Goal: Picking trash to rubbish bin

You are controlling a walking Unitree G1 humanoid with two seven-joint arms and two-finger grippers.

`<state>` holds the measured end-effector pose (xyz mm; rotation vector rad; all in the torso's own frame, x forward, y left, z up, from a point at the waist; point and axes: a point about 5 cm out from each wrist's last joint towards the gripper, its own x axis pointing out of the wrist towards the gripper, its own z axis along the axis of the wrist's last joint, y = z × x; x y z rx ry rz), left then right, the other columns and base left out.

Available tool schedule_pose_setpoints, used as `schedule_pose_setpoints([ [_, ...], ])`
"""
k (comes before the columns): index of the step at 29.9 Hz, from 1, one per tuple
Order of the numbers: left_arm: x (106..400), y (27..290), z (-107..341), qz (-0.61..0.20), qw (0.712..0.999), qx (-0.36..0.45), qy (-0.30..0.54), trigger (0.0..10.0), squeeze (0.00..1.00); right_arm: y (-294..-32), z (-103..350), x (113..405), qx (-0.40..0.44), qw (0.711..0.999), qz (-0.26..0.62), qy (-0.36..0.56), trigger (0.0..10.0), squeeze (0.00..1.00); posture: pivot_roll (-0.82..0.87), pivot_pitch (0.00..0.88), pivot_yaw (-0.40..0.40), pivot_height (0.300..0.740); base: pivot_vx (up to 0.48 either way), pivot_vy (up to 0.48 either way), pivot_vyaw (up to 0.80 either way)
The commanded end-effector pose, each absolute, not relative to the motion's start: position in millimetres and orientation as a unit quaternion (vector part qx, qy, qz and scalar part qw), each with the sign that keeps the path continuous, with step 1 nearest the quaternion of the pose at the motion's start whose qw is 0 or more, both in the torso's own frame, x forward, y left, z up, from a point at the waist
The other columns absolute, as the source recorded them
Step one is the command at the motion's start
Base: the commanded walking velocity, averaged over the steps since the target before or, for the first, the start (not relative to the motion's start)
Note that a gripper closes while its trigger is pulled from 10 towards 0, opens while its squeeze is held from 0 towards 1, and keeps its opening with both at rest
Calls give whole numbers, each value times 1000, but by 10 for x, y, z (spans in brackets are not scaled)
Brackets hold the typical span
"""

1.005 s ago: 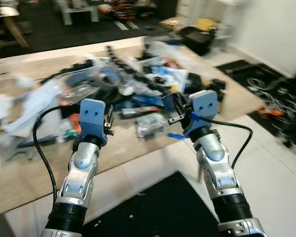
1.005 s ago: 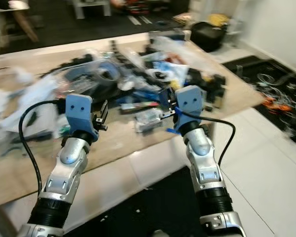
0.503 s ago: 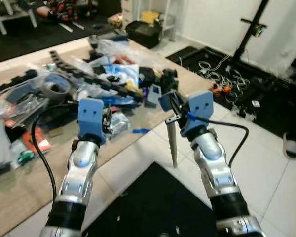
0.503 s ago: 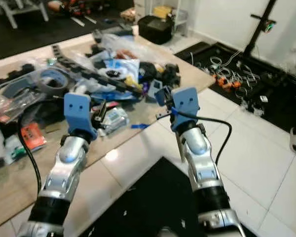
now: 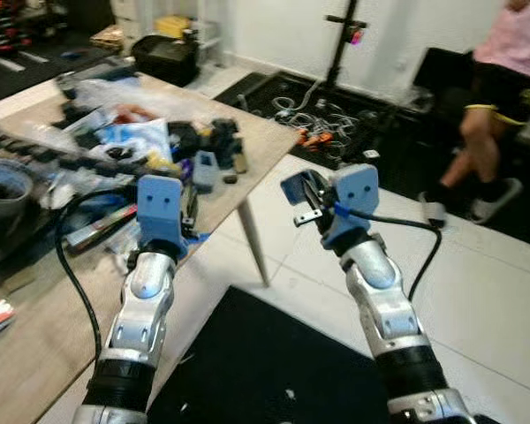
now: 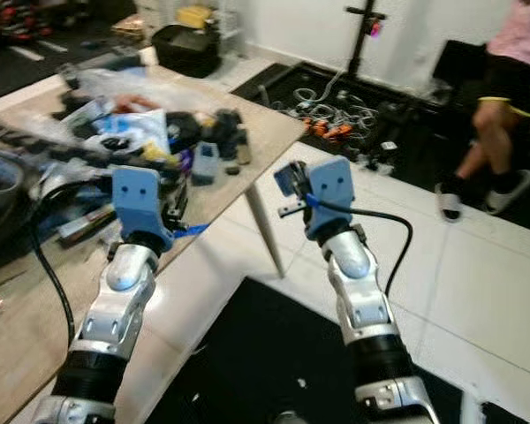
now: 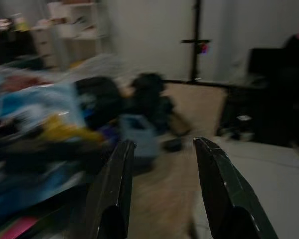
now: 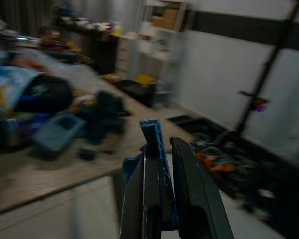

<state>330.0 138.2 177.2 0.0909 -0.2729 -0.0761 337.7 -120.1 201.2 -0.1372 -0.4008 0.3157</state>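
**Blue scrap carried off the counter, bin not yet in sight**

The wooden counter [image 5: 274,141] is taken as the landmark. Its top is heaped with clutter [image 5: 115,141]: bags, dark parts, a tape roll and cables. Beyond its far corner a black stand [image 5: 340,44] is seen above a tangle of cables [image 5: 336,115] on a dark mat, and further off a standing person [image 5: 503,97] is seen. On the white floor beside the counter's near edge a black mat [image 5: 265,371] is laid.

The left gripper [image 7: 162,164] is held over the counter's edge; its jaws are spread apart with nothing between them.

The right gripper [image 5: 302,196] is held off the counter, out past its leg above the floor. Its jaws are pressed nearly together, pinching a small blue scrap [image 8: 154,149], whose upper end sticks out above the fingertips.

The scrap is judged to be light, thin and rather limp, like a bit of plastic or wrapper. It could slip or flutter loose, so a firm pinch near its middle seems right. No rubbish bin can be made out, so carrying appears to be the step in hand.
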Motion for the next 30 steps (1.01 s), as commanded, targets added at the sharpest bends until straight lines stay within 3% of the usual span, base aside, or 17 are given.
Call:
schedule_pose_setpoints([
  [1, 3289, 1382, 1738, -38, 990, 39, -131, 10000, 0, -1195, 1951, 3370, -64, 968, 157, -187, 10000, 0, -41, 122, -26, 740, 0, 0, -800],
  [30, 3283, 1396, 1728, -38, 990, 43, -130, 10000, 0, -1164, 1825, 3345, -62, 971, 163, -165, 10000, 0, -37, 124, -25, 740, 0, 0, -800],
])
